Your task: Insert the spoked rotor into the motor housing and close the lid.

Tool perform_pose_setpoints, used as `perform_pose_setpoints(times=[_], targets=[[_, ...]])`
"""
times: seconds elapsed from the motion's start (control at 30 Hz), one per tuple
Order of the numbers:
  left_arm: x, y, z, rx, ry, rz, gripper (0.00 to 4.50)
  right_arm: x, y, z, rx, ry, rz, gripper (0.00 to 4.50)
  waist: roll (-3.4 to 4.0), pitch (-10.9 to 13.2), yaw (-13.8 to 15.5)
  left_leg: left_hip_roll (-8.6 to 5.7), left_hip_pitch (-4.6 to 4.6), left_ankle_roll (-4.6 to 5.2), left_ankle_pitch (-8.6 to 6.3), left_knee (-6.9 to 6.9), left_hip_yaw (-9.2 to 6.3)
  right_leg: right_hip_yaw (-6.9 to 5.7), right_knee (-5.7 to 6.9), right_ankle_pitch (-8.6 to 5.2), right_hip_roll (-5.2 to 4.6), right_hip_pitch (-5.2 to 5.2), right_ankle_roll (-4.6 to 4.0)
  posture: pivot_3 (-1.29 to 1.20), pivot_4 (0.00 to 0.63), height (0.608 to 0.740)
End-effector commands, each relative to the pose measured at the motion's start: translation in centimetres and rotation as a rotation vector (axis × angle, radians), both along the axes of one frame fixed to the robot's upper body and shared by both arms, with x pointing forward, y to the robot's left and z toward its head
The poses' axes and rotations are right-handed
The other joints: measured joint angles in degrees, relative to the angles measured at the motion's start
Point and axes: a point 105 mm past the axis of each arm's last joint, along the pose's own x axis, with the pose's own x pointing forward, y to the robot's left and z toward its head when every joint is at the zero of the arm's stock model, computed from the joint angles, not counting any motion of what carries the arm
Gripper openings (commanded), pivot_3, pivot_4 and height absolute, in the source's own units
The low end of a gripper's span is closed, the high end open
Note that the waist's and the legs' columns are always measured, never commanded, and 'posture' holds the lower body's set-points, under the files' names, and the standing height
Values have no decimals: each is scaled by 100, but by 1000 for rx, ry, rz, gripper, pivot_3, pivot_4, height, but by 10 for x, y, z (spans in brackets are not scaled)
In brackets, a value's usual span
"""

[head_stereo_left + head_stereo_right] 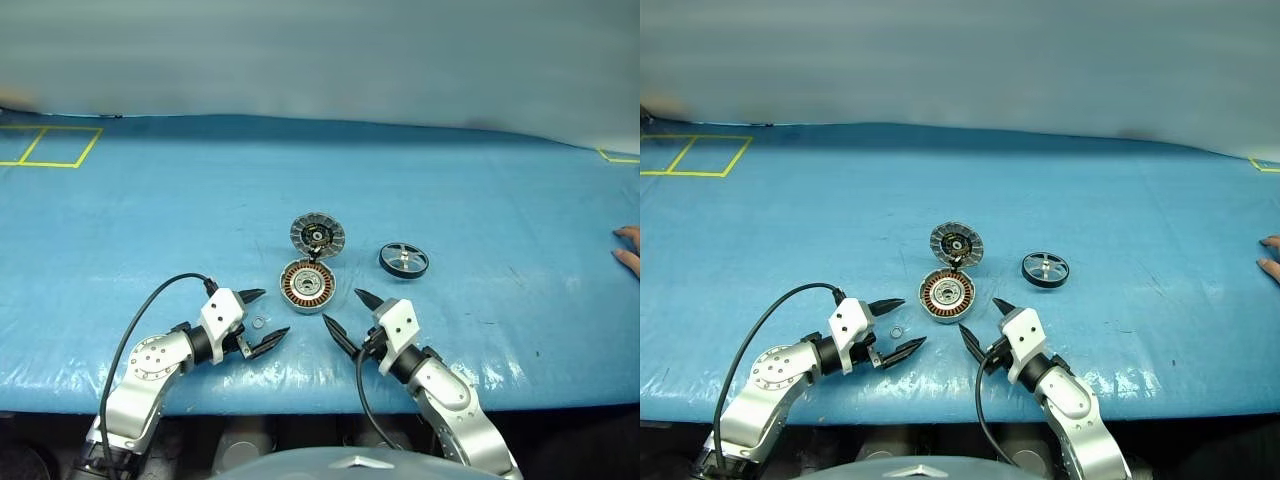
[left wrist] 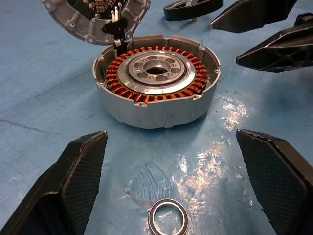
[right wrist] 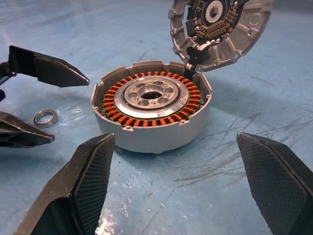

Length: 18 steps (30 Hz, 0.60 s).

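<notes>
The likeliest slip is over the small washer ring, which lies on the blue desk between the spread fingers of the empty left end effector and could be mistaken for the part wanted or knocked about. The motor housing, its lid propped open at the far rim, sits just beyond and between both end effectors. The right end effector is also released and empty, and the spoked rotor lies farther off to its right, so a reach across could catch the lid.
</notes>
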Motion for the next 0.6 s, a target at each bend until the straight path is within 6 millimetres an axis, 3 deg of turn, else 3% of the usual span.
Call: perform_pose_setpoints(times=[0.03, 0.2, 0.3, 0.6], targets=[[0, 0, -2, 6, -27, 8, 4500, 0, -3, 3, 5, -24, 0, 4186, -1, 1, 0, 0, 0, 0, 0, 0, 0, -1, 0, 0, 0, 0, 0, 0, 150, 740], [-3, 13, -25, 46, 35, 50, 4500, 1, -7, 0, -4, -18, -11, 4186, 3, 2, 1, 1, 3, 0, 0, 1, 0, -3, 0, -1, -29, 0, 2, 0, 150, 740], [-6, 22, -38, 89, 64, 83, 3956, 2, -8, 0, -4, -17, -18, 4228, 9, 0, 1, 2, 6, -1, 0, 1, 0, -7, 1, -2, -32, 1, 3, 0, 150, 740], [-17, 42, -57, 168, 100, 122, 1070, 3, -9, -2, -7, -14, -27, 4228, 44, -22, -20, 14, 37, -5, -2, -4, 3, -2, 3, -12, -38, 20, 13, 0, 150, 740]])
